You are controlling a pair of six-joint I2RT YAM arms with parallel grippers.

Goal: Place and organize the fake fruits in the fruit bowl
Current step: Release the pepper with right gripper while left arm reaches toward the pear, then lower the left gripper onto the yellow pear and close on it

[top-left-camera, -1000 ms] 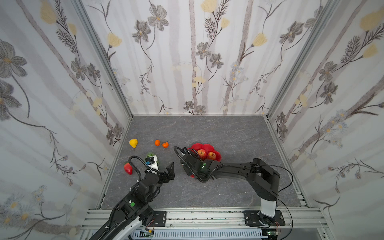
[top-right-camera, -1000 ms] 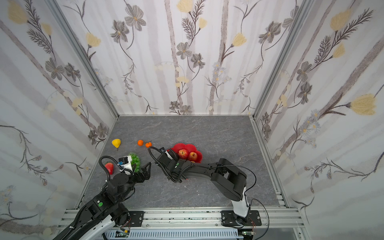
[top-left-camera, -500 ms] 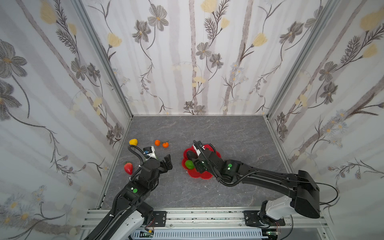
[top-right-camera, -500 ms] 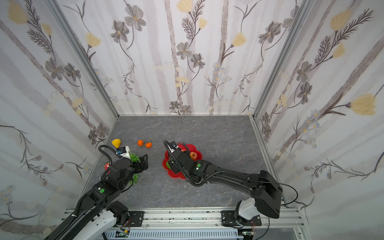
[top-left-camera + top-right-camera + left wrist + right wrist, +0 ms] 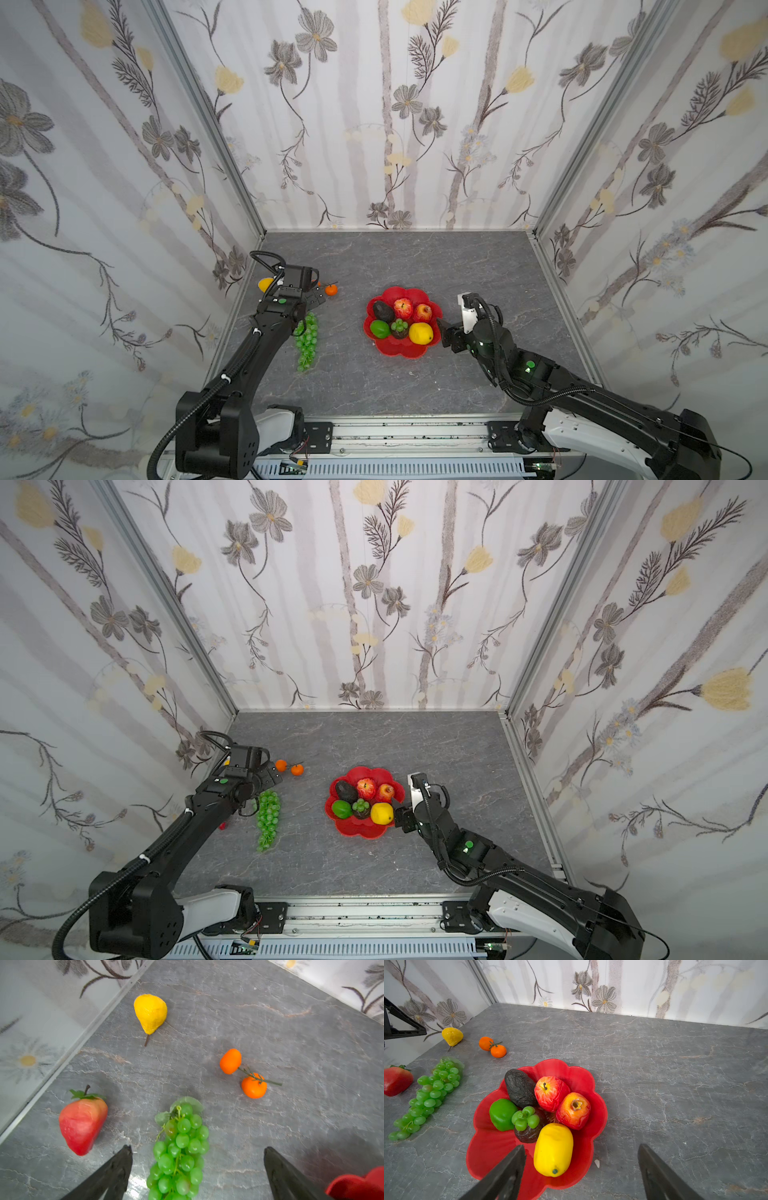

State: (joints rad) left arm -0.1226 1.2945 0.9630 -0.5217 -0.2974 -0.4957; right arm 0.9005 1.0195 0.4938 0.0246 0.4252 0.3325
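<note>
Floral-papered walls [image 5: 395,124] enclose a grey marbled tabletop [image 5: 415,257]. Mid-table sits the flower-shaped glossy red plastic fruit bowl [image 5: 401,352], holding six fruits. To its left lies the long green plastic grape bunch [image 5: 307,343], its stem end toward the back wall. The left gripper [image 5: 197,1148] over that stem end and the right gripper [image 5: 581,1145] beside the bowl both gape, empty.

R arm w/ its black parallel right gripper [image 5: 444,332] is pulling back off the glossy red flower-shaped plastic fruit bowl [image 5: 399,351] to its right side, uncovering the yellow plastic lemon [image 5: 420,333], dark avocado [image 5: 383,311] & green lime [image 5: 380,328] inside. L arm is stretching farther out. Its black left gripper [image 5: 314,297] is nearing the two small orange tangerines [image 5: 297,769], baring the long green plastic grape bunch [image 5: 306,341].
</note>
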